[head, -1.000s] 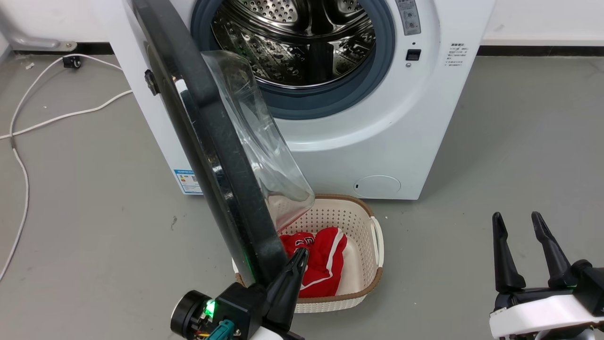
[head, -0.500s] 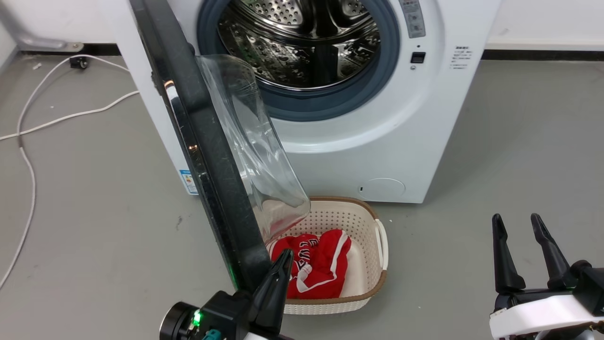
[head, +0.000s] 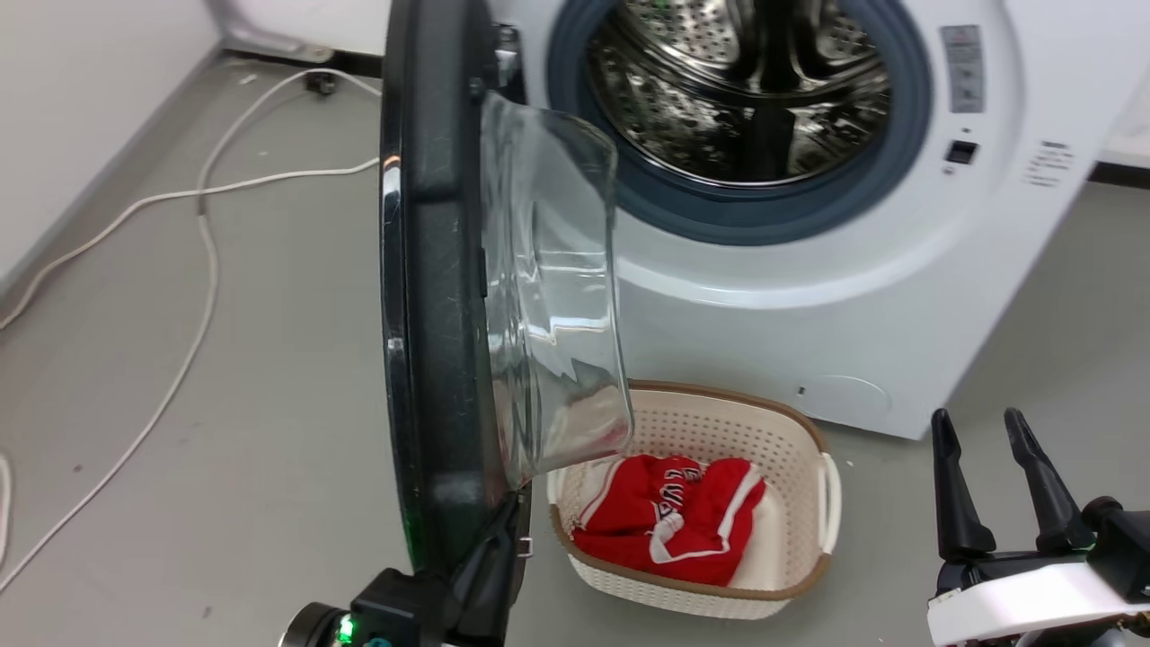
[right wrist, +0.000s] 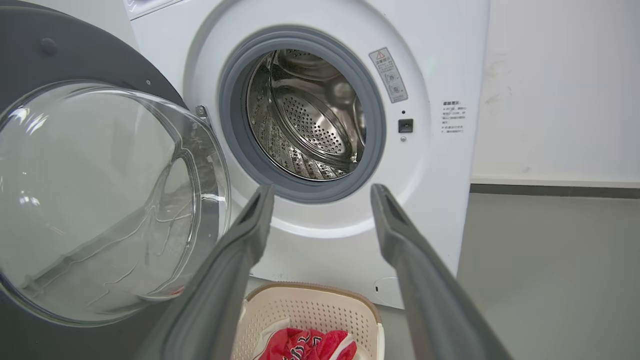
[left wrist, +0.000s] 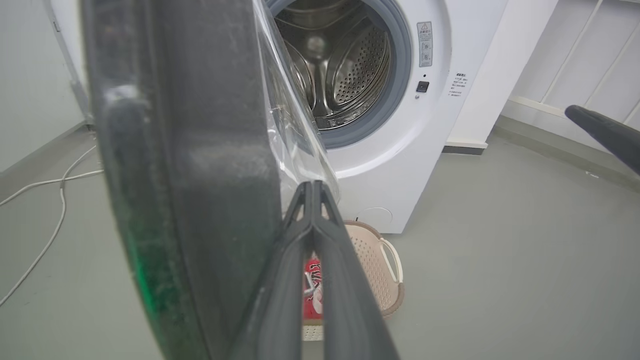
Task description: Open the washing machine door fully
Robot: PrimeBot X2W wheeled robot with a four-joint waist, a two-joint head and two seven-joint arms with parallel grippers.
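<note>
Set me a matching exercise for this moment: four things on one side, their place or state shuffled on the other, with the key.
Things:
1. washing machine door
2. left gripper
3. right gripper
4. red garment

Place or state:
A. fingers apart, holding nothing
B. lying in the cream basket
C. standing open, steel drum exposed
D. fingers closed together, beside the door's lower rim

Pairs: 1-C, 2-D, 3-A, 4-B
</note>
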